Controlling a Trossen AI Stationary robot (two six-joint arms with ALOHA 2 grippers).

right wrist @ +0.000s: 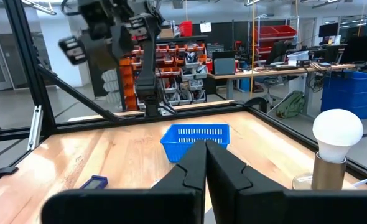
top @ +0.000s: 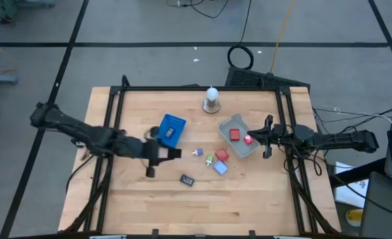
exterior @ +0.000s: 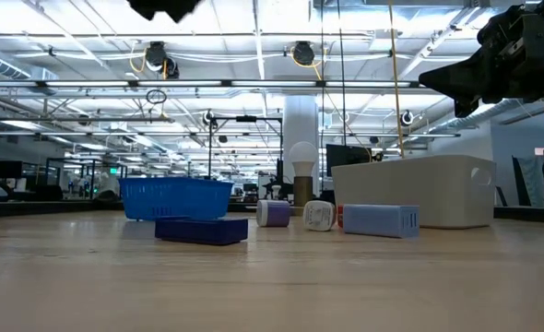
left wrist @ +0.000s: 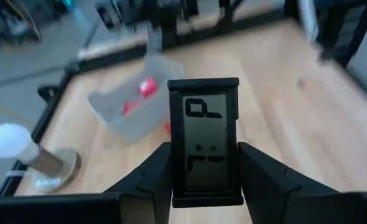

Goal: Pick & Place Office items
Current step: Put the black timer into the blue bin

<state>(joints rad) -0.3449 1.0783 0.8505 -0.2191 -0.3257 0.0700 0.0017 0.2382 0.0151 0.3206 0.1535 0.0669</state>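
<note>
Pale wood tabletop (top: 149, 206) carries everything, bordered by a black frame along its far, left and right edges. The left gripper (left wrist: 202, 171) hangs above the middle-left of the table, just on the near side of the blue mesh basket (top: 172, 129), its fingers clamped on a dark rectangular piece (left wrist: 203, 140) with a grey display face; in the left wrist view that piece stands upright between the two fingers (left wrist: 152, 180), clear of the wood. The right gripper (top: 269, 138) sits at the right edge of the clear grey tray (top: 228, 123), fingers pressed together with nothing between them, as the right wrist view shows.

Two red blocks (top: 234, 134) lie inside the tray. Just off the tray's near-left corner a red block, a blue block (top: 220, 167), a green bit (top: 210, 160) and a purple-white bit (top: 197, 153) lie in a loose cluster. Another dark rectangular item (top: 187, 179) lies alone nearer the front edge, and a small greyish piece lies inside the basket.

A white knob on a round base (top: 212, 99) stands near the far edge, well apart from both arms. The near strip of the table and its left and right margins are bare wood.
</note>
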